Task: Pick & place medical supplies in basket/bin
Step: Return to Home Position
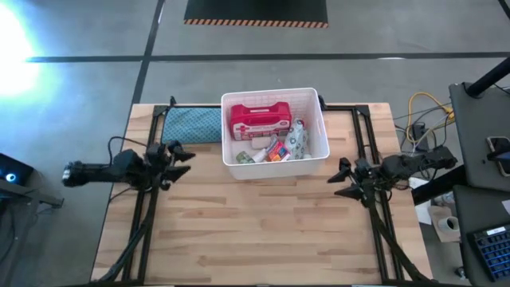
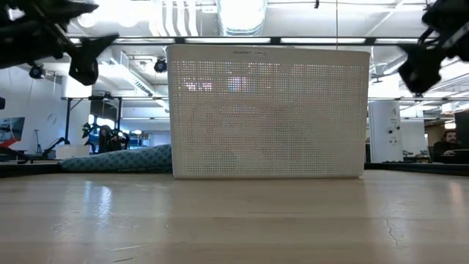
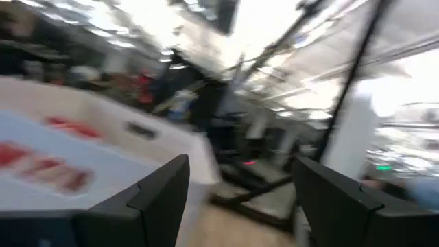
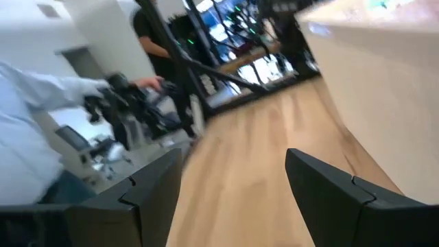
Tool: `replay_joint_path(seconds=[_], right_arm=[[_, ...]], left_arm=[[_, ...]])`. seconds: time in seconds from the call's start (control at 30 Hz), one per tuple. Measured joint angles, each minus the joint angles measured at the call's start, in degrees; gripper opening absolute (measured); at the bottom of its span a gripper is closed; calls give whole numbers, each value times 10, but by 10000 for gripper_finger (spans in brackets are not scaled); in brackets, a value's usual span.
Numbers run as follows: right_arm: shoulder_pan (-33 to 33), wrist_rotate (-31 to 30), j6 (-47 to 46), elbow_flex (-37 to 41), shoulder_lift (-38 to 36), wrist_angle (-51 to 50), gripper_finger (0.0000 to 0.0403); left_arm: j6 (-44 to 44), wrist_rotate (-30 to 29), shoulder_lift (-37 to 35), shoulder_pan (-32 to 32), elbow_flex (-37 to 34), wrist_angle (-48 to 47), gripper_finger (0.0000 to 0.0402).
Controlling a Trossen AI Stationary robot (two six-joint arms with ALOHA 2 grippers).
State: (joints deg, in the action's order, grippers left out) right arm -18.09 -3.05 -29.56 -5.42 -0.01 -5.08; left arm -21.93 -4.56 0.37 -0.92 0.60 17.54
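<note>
The white tub (image 1: pixel 319 127) stands at the table's far middle; in the low view its perforated wall (image 2: pixel 267 110) faces me. Inside lie the red first-aid case with a red cross on a white band (image 1: pixel 258 120), the grey-white patterned wipes packet (image 1: pixel 298 137) and small boxes and a white tube (image 1: pixel 275 151). My left gripper (image 1: pixel 185 153) hovers open, left of the tub. My right gripper (image 1: pixel 341 178) hovers open to the tub's right and nearer me. Both hold nothing. The left wrist view shows the tub's wall (image 3: pixel 103 137) beside the open fingers (image 3: pixel 164 185).
A teal-blue textured cloth pad (image 1: pixel 191 123) lies against the tub's left side, also seen low (image 2: pixel 121 160). Black frame rails (image 1: pixel 370 135) run along both table sides. The near half of the wooden table (image 1: pixel 263 231) is bare. A person in a light sleeve (image 4: pixel 27 116) stands beyond the table.
</note>
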Motion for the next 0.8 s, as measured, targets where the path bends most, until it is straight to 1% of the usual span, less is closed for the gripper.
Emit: replay_joint_path(seconds=[0.07, 0.13, 0.17, 0.27, 0.63, 0.8], right_arm=[[8, 0, 0, 22, 0, -1, 249], [16, 5, 3, 38, 3, 34, 249], [17, 7, 3, 47, 2, 55, 249], [20, 10, 0, 49, 0, 59, 249], [20, 11, 0, 49, 0, 59, 249], [20, 11, 0, 49, 13, 59, 249]], left_arm=[[0, 0, -1, 42, 0, -10, 242], [0, -2, -1, 76, 0, -4, 242], [0, -2, -1, 90, 0, 0, 242], [0, -2, -1, 110, 0, -11, 242], [0, -1, -2, 96, 0, -21, 242], [0, -1, -2, 86, -1, -24, 242]])
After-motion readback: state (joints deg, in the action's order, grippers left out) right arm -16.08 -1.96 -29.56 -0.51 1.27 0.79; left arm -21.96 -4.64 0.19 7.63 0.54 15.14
